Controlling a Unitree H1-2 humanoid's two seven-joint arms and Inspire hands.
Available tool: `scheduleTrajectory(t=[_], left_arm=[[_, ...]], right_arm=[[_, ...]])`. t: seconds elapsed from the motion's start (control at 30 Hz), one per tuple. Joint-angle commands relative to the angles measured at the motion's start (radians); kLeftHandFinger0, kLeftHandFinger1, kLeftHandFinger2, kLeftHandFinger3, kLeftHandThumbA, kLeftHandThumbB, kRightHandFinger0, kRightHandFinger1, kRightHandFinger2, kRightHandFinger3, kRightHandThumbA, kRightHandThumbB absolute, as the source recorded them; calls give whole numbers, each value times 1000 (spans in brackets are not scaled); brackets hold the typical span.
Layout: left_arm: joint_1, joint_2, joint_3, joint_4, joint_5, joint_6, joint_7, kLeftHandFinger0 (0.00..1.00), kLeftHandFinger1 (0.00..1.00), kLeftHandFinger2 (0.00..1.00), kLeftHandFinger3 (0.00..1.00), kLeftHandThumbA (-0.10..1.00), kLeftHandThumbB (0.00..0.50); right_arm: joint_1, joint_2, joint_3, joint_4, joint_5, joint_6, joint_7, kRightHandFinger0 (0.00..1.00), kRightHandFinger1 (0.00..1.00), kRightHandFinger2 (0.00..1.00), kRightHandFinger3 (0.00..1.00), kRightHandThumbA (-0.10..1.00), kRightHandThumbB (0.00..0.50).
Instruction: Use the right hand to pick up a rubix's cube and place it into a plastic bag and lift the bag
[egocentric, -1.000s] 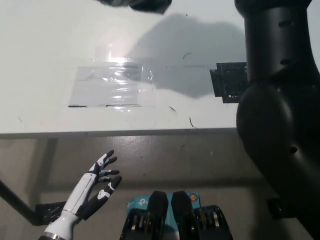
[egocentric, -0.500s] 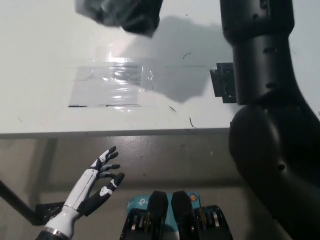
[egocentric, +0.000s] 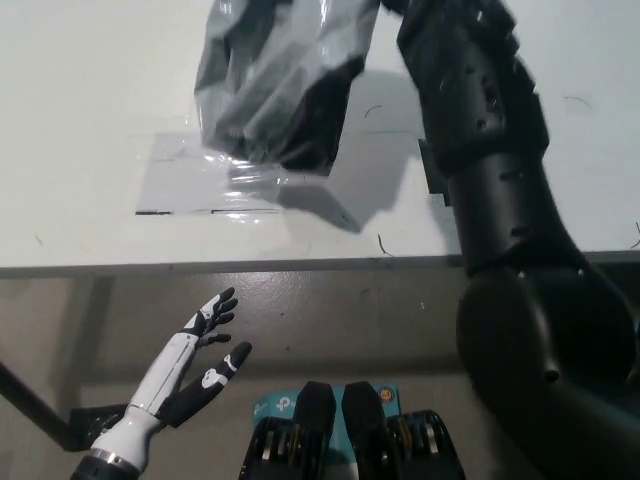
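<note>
Hanging above the table (egocentric: 80, 150), the plastic bag (egocentric: 275, 85) is sagging around a dark bulk, presumably the cube, while the right hand's grip is hidden and the left hand (egocentric: 195, 365) is resting below, fingers spread.

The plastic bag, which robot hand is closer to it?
Right. The black right arm reaches up to the plastic bag over the table; its hand is hidden. The white left hand rests open below the table edge.
</note>
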Motion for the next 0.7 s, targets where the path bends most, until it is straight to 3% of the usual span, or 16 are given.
scheduleTrajectory(t=[0.0,0.1,0.17,0.27,0.3,0.33,0.37,0.43,0.47,0.5,0.53,0.57,0.6,0.63,0.67], left_arm=[[-6,18,0,-26,7,-17,-9,837,914,1000,1000,833,126],[-6,17,-3,-27,22,-17,-4,816,898,1000,1000,842,133],[-6,15,-4,-23,25,-22,-1,806,892,1000,1000,841,131],[-8,15,-4,-26,27,-17,-3,827,907,1000,1000,846,126],[-8,15,-4,-28,29,-12,-3,829,908,1000,1000,847,125],[-7,14,-5,-28,31,-11,-3,829,908,1000,1000,847,125],[-6,13,-6,-26,34,-16,-1,820,897,1000,1000,847,119],[-6,12,-6,-24,32,-22,-1,806,891,1000,1000,836,117],[-5,11,-6,-23,29,-24,-2,795,885,1000,1000,817,114],[-5,11,-5,-24,29,-23,-2,790,881,1000,1000,812,120],[-5,11,-5,-24,29,-22,-2,789,881,1000,1000,811,120],[-5,12,-5,-24,33,-21,-2,787,878,1000,1000,819,132],[-5,13,-5,-24,34,-20,-2,787,878,1000,1000,819,132],[-5,13,-5,-25,36,-20,-2,785,877,1000,1000,824,135],[-6,14,-5,-29,37,-17,-3,782,875,1000,1000,827,134]], right_arm=[[-18,1,-24,82,57,-115,24,0,158,731,653,-100,136],[-4,-10,-44,139,80,-123,43,0,131,695,648,-100,127],[6,-13,-51,157,85,-136,52,0,108,653,588,-100,135],[13,-18,-57,186,89,-162,64,0,47,575,375,-100,134],[15,-25,-62,205,95,-175,68,0,56,595,723,-100,129],[17,-27,-65,212,98,-178,68,0,56,595,723,-100,129],[21,-36,-77,230,107,-179,58,0,68,619,883,-100,131],[33,-56,-80,268,106,-197,57,0,85,648,906,-100,126],[40,-68,-78,291,102,-209,59,0,107,687,872,-100,120],[46,-79,-72,307,94,-219,62,0,109,680,609,-100,117],[50,-86,-68,319,89,-226,65,0,110,680,596,-100,116],[65,-110,-44,346,61,-239,59,0,117,702,940,-100,122],[70,-118,-35,354,50,-244,56,0,117,702,940,-100,122],[77,-128,-17,364,28,-259,45,0,138,718,679,-100,149],[86,-145,18,377,-7,-292,28,0,215,783,488,-100,159]])
